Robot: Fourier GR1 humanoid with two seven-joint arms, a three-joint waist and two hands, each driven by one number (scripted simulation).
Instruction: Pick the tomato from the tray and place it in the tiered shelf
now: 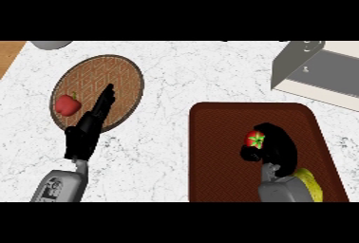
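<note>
A red tomato (254, 139) with a green stem star sits on the dark brown tray (217, 156) at the right. My right hand (277, 144) curls round it from the right and above, hiding part of it. The grey tiered shelf (316, 71) stands at the upper right, beyond the tray. My left hand (91, 126) lies open at the left, fingers straight and stretched over a round woven mat (105, 71).
A red bell pepper (67, 104) rests on the round mat's left side. A yellow object (312, 185) lies on the tray behind my right forearm. A grey round thing (49, 44) shows at the top left. White marble counter (182, 71) lies between mat and tray.
</note>
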